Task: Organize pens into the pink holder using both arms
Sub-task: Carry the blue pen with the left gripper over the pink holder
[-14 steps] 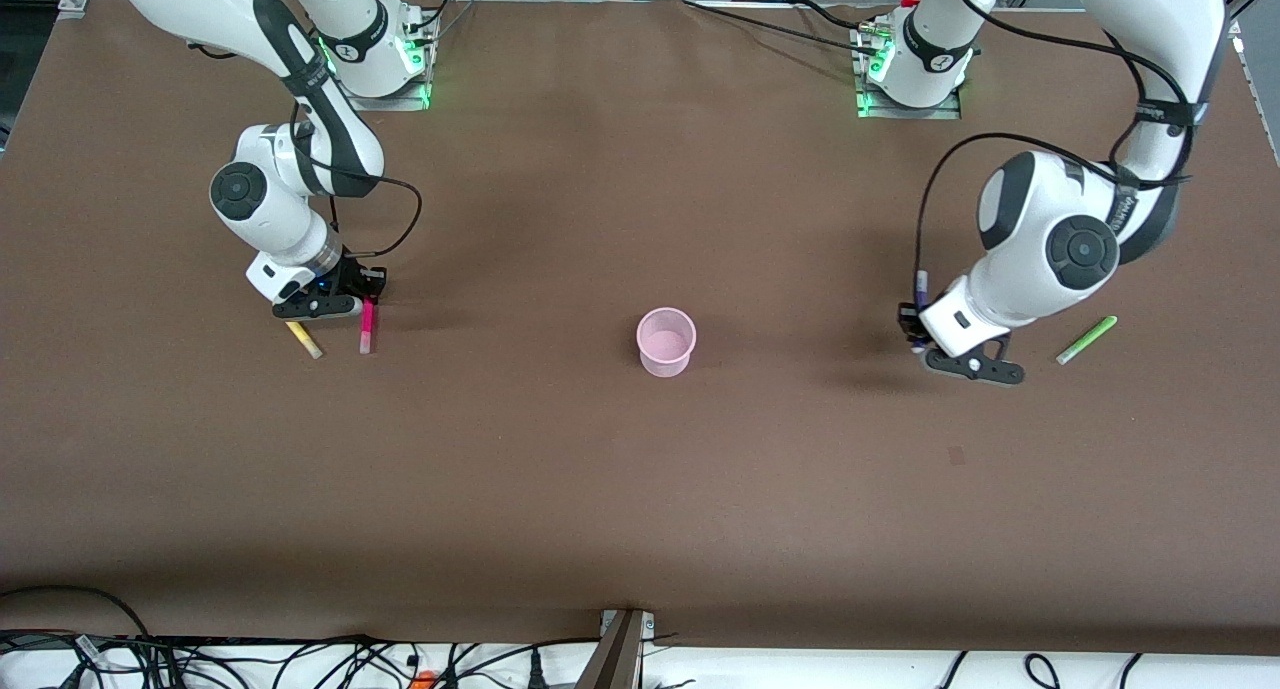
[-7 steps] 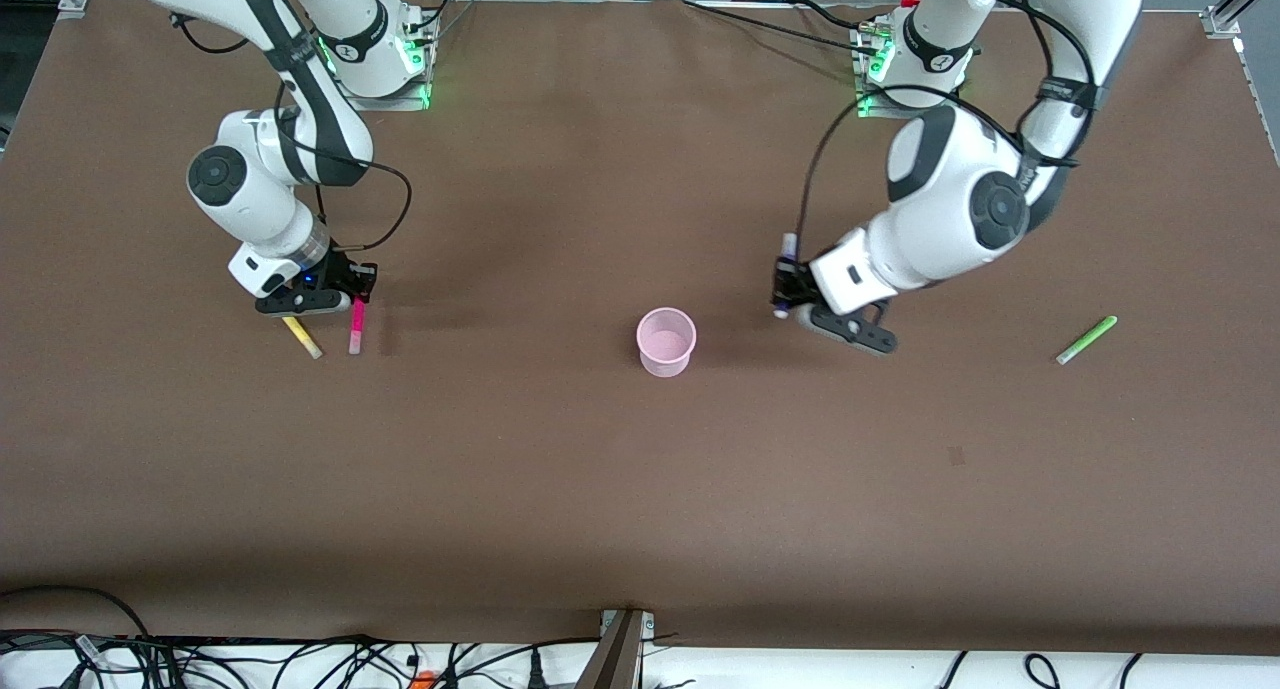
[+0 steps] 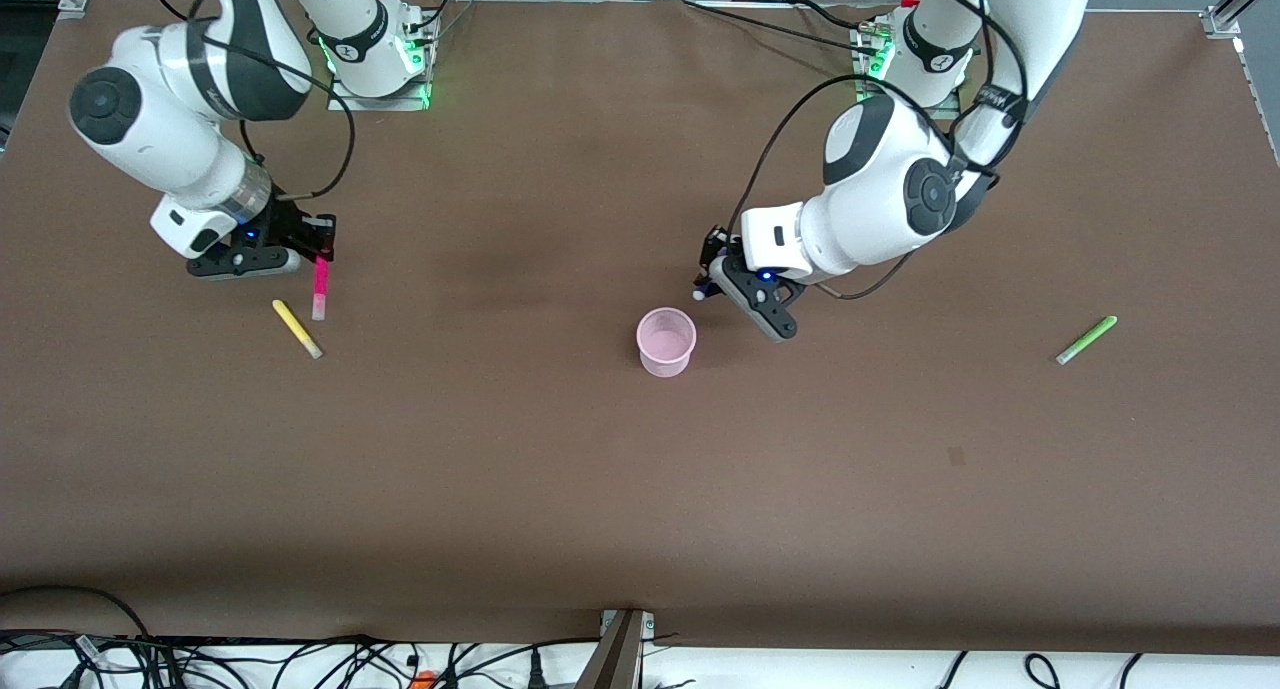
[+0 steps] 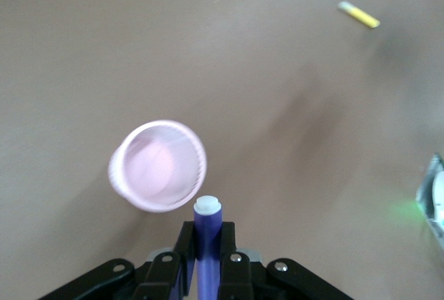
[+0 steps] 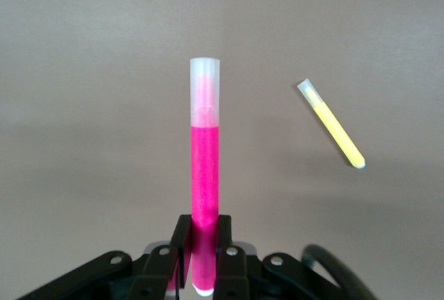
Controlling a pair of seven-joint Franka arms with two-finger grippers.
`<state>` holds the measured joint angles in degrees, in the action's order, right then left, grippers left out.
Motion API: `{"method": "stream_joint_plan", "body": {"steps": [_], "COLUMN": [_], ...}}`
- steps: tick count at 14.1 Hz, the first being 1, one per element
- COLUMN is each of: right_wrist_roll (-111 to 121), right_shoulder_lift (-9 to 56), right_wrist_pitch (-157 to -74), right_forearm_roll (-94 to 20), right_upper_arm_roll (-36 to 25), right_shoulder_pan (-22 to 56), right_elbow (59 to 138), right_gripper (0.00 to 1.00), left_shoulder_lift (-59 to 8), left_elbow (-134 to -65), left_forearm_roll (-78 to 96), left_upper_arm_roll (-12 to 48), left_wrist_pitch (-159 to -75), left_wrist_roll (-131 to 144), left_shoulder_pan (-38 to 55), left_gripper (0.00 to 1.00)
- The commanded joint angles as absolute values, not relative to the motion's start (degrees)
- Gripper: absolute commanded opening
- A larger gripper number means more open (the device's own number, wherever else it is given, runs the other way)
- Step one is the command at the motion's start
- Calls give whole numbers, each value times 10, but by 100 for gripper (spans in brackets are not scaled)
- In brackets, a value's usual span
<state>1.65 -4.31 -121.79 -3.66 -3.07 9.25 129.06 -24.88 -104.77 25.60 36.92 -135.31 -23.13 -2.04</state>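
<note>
The pink holder (image 3: 666, 341) stands upright mid-table, seen from above as an open cup (image 4: 157, 166). My left gripper (image 3: 712, 274) hangs just beside its rim, shut on the dark purple pen (image 4: 207, 234), whose pale tip (image 3: 698, 295) points at the cup. Toward the right arm's end, my right gripper (image 3: 318, 247) is lifted above the table and shut on the magenta pen (image 3: 320, 287), which hangs pale cap down (image 5: 205, 168). The yellow pen (image 3: 297, 329) lies on the table beside it (image 5: 332, 124). The light green pen (image 3: 1086, 339) lies at the left arm's end.
The brown table (image 3: 640, 469) carries only these things. Both arm bases (image 3: 375, 59) stand along the edge farthest from the front camera. Cables (image 3: 300, 659) run along the nearest edge.
My left gripper has carried the purple pen from the left arm's end to the holder's rim. My right gripper has lifted the magenta pen off the table, away from the yellow pen.
</note>
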Motion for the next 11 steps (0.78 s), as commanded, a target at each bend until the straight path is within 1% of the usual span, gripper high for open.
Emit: {"method": "stream_joint_plan", "body": {"steps": [1, 3, 6, 7, 9, 11], "right_wrist_roll": [19, 19, 21, 18, 18, 18], "right_shoulder_lift": [-29, -22, -20, -21, -20, -19], "right_wrist_pitch": [-1098, -1056, -1038, -1030, -1027, -1030], "right_forearm_roll": [-31, -31, -25, -25, -25, -20], "right_upper_arm_roll": [-30, -27, -23, -22, -23, -22], "right_shoulder_pan": [91, 91, 93, 93, 93, 95], "right_elbow": [1185, 1146, 1134, 1133, 1130, 1130], "right_gripper": [0, 0, 0, 0, 0, 0], "left_shoulder_lift": [-284, -302, -349, -364, -384, -391], "left_elbow": [-995, -979, -979, -979, -979, -977], "left_forearm_roll": [282, 279, 275, 275, 276, 276], "left_upper_arm_roll": [386, 386, 385, 385, 385, 383], "left_wrist_pitch": [-1374, -1396, -1516, -1539, -1569, -1579], "left_wrist_roll": [-292, -332, -401, -425, -448, -449], "left_shoulder_pan": [-11, -4, 18, 19, 21, 33], "left_gripper": [0, 0, 0, 0, 0, 0]}}
